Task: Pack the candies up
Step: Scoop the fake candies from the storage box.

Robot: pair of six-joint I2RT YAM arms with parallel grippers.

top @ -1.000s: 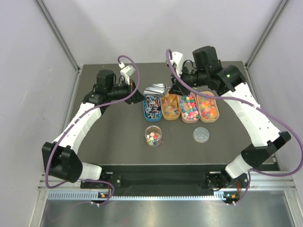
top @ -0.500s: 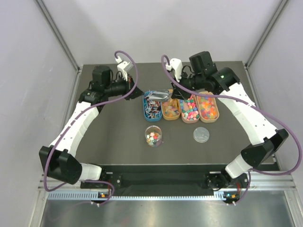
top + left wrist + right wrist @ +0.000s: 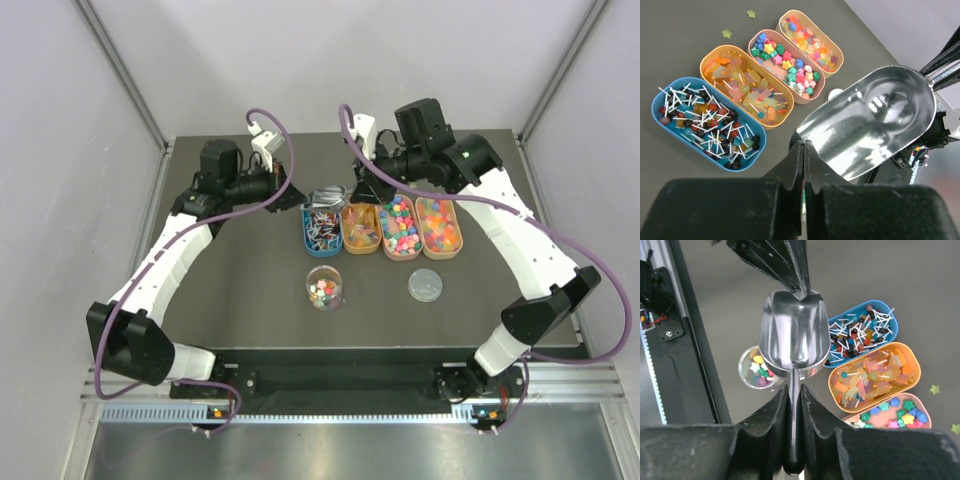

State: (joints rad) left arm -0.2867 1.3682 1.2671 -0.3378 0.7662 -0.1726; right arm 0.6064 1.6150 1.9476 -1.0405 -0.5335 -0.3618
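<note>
Multicoloured candies fill trays mid-desk, some in the jar: light, loose, rolling, better scooped than pinched. Left wrist: left claw sits clenched, tips at the empty scoop's rim. Right wrist: right claw grasps its handle.

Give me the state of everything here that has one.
Left gripper, shut, tips at the front rim of the scoop.
Right gripper, shut on the scoop handle.
Scoop, empty.
Jar, open, partly filled with candies.
Lid, off, lying beside the jar.
Trays, all four holding candies.
</note>
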